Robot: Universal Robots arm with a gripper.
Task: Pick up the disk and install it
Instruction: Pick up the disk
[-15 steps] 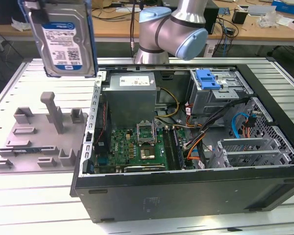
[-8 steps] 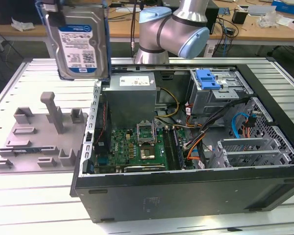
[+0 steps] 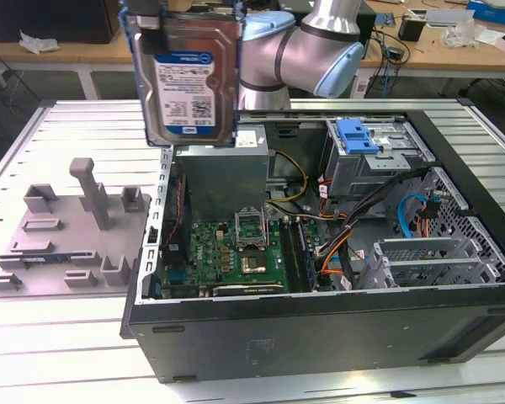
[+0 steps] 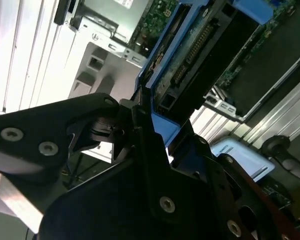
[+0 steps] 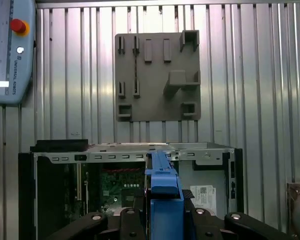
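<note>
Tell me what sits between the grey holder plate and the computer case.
Nothing: in the first wrist view, a bare strip of ribbed table separates the plate from the case.

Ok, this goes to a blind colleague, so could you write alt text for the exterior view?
The gripper holds the disk upright in the air, label facing the camera, with the open computer case lower down on a ribbed metal table. A grey fixture plate lies beside the case, on the exterior view's left.
</note>
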